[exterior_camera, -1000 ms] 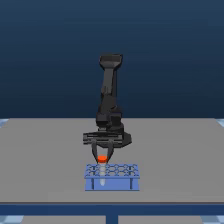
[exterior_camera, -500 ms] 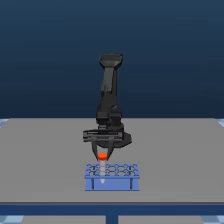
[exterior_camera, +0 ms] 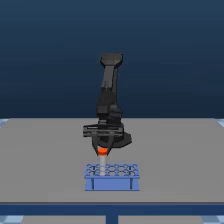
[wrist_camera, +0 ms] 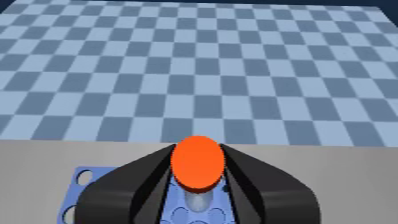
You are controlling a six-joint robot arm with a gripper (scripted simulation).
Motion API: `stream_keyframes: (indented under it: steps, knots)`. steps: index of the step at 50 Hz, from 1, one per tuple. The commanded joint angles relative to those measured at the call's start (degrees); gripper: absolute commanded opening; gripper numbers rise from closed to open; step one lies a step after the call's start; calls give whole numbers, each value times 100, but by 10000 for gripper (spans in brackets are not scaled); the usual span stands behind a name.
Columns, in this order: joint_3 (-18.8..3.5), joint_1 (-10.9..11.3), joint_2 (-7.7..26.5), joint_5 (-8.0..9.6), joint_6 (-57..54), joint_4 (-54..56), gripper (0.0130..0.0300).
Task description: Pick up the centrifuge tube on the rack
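Observation:
The blue rack [exterior_camera: 112,177] stands on the grey table near its front edge, with round holes in its top. The centrifuge tube [exterior_camera: 102,151] has an orange-red cap and a pale body, and its lower end is still in a rack hole, left of the rack's middle in the exterior view. My gripper [exterior_camera: 102,149] is shut on the tube at the cap. In the wrist view the orange-red cap [wrist_camera: 197,163] sits between my two black fingers [wrist_camera: 133,180], with the pale tube body below it over the rack [wrist_camera: 93,182].
The grey table [exterior_camera: 45,150] spreads wide on both sides of the rack. A checkered floor [wrist_camera: 195,65] shows beyond the table edge in the wrist view.
The gripper has risen a little with the tube in it. The orange-red cap now sits higher above the rack top than a second ago.

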Motion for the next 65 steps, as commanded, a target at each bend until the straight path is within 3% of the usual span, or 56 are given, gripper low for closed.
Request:
stream_keyframes:
  steps: [1,28,65]
  knots:
    - [-45,0,-57,117,605,-490,130]
    - [-220,0,-265,275,3127,-2987,130]
    - [-432,0,-466,239,6336,-6171,130]
